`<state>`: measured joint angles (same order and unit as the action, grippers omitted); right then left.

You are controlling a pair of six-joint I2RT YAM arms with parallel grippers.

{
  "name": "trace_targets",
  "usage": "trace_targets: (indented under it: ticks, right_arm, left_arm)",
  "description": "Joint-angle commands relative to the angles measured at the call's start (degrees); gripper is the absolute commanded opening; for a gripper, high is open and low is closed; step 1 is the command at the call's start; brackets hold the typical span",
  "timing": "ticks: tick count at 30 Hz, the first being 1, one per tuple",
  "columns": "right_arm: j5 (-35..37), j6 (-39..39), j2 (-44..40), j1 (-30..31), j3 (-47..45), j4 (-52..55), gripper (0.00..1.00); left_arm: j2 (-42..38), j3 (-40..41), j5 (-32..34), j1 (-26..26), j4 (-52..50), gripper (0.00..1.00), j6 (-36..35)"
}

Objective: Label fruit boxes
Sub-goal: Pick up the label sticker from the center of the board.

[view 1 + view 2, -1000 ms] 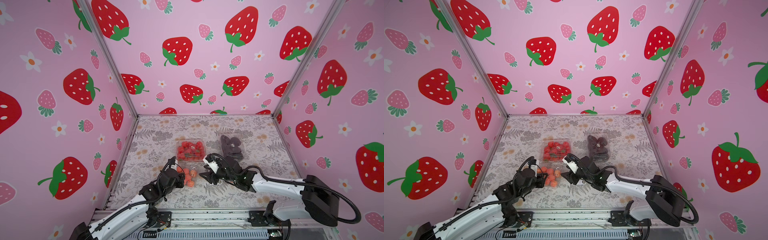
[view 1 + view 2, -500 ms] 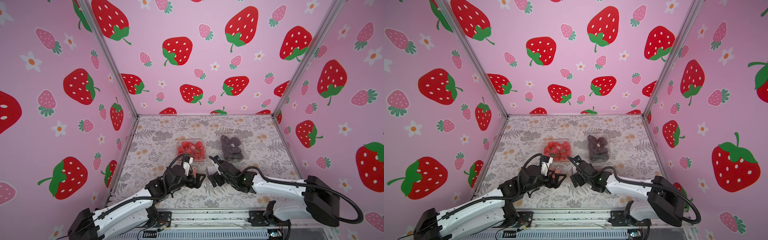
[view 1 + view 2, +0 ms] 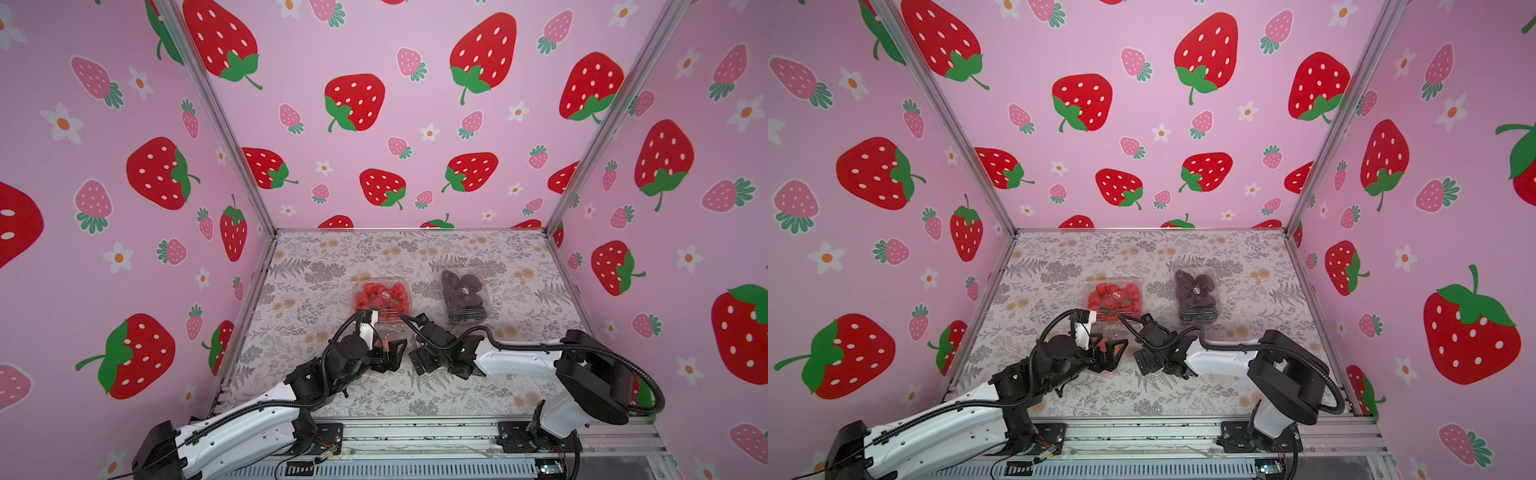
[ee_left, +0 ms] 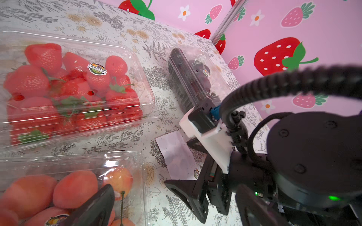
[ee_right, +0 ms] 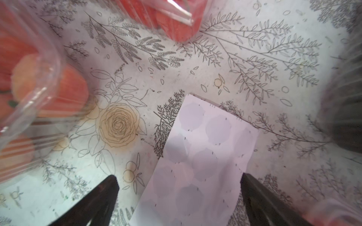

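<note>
Clear plastic lids tell us the most. A second ago both grippers were partly closed. Now the left gripper [image 3: 395, 353] and the right gripper [image 5: 177, 176] are both spread wide and pinch nothing. We think they have just let go.

The left arm has also swung in over the orange fruit box [image 4: 68, 187]. That box sits just in front of the strawberry box [image 4: 74, 92], on the side nearer the arms. The dark fruit box [image 3: 463, 297] sits apart, to the right of the strawberries. Each of these three lids has a small round label on it.

The white sticker sheet [image 5: 199, 162] lies flat on the table [image 3: 316, 266], between the right gripper's open jaws. So we guess three boxes are done. We cannot find a fourth box for sure.
</note>
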<state>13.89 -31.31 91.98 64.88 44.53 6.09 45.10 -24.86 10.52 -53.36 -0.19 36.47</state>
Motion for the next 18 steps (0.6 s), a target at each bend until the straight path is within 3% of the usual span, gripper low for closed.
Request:
trace_targets:
  ticks: [1, 9, 13, 18]
  right_arm:
    - [1.74, -4.02, 2.11, 0.9, 1.92, 3.59, 1.0]
    - [3.82, -6.25, 0.03, 1.18, -0.62, 4.55, 0.98]
    - [-3.61, -6.85, 1.42, 1.29, -2.84, 0.6, 0.92]
    - [-1.45, -6.69, 5.93, 2.08, -0.82, 2.27, 0.78]
  left_arm:
    - [0.57, 0.27, 0.59, -0.17, -0.48, 1.0, 0.71]
    - [-0.45, 1.3, 0.63, -0.2, 0.87, 1.0, 0.91]
    - [-0.15, 1.58, 0.94, -0.16, 1.49, 0.98, 0.79]
    - [1.54, 1.66, 0.49, -0.19, 2.81, 0.98, 1.13]
